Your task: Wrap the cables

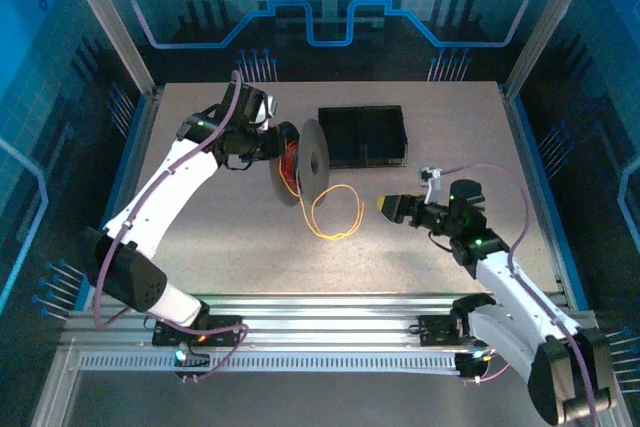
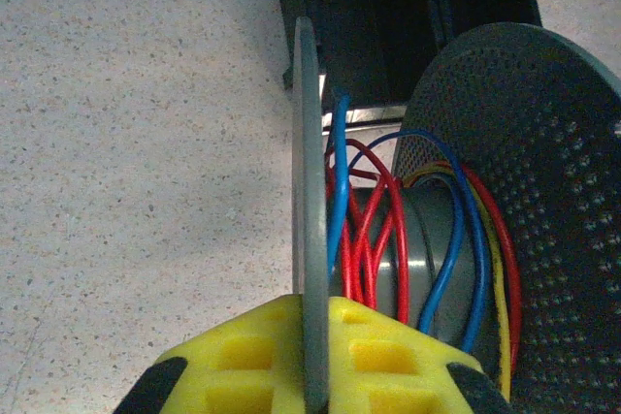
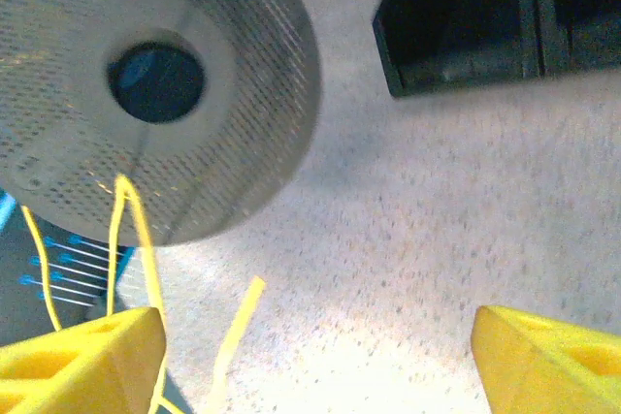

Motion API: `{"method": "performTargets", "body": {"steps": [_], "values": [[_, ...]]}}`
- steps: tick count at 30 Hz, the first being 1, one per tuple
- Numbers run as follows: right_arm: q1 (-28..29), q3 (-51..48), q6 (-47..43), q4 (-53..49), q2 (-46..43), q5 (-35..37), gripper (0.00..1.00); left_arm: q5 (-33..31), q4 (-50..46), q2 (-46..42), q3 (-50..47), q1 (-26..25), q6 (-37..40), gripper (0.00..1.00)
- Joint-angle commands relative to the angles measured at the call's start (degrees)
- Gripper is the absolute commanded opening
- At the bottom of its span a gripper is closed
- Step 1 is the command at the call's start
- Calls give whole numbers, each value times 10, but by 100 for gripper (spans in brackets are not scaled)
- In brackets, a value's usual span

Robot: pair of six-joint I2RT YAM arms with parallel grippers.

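Cables [image 2: 361, 249], thin red, blue and yellow-orange wires, lie mostly coiled round the hub of a grey perforated plastic spool [image 1: 313, 159]. The spool's near flange is pinched edge-on between the yellow fingers of the left hand [image 2: 315, 354], which is clamped tight on it. One yellow-orange length [image 1: 336, 237] spills off the spool in a slack loop across the speckled counter [image 1: 230, 257]. Its loose tip lies just short of the fingers of the right hand [image 3: 310, 356], nearer one of them, and that hand stands wide and grips nothing. A black compartmented box [image 1: 362, 135] sits beyond the spool, further from the left hand. Such wire looks light, limp and a little springy, likely to slip through smooth pads and to uncoil. I would pinch it close to the free end, low against the counter, and keep gentle tension as it feeds onto the hub.
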Motion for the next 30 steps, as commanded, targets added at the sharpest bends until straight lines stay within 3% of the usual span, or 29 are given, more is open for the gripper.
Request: {"method": "performTargets", "body": {"steps": [1, 6, 12, 17, 30], "values": [[-10, -23, 88, 113, 34, -113, 80, 41, 35, -32, 4, 10, -19, 0], [15, -42, 146, 232, 95, -149, 74, 42, 35, -30, 7, 12, -20, 0], [71, -44, 143, 257, 123, -120, 70, 42, 35, -27, 9, 12, -20, 0], [100, -44, 148, 279, 146, -97, 60, 44, 36, -28, 7, 12, -20, 0], [116, -47, 167, 336, 184, -84, 47, 48, 43, -32, -2, 12, -23, 0]]}}
